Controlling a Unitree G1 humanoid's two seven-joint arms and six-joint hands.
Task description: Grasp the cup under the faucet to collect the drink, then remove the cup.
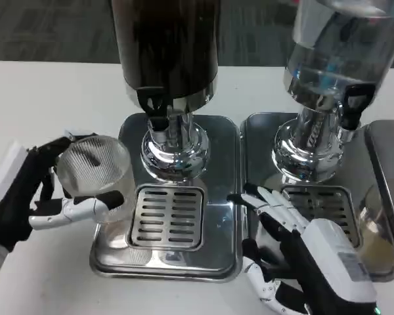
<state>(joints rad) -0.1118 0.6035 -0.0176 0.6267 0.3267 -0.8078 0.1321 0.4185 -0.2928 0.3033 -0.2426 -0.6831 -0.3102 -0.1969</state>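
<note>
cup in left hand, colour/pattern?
Clear with fine ribbing: the cup, head view.

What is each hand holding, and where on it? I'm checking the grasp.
The left hand grips the clear cup around its side wall; the right hand holds nothing.

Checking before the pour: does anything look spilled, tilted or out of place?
The cup, held by the left hand, sits left of the drip grate, not under the dark dispenser's faucet. No spill shows.
</note>
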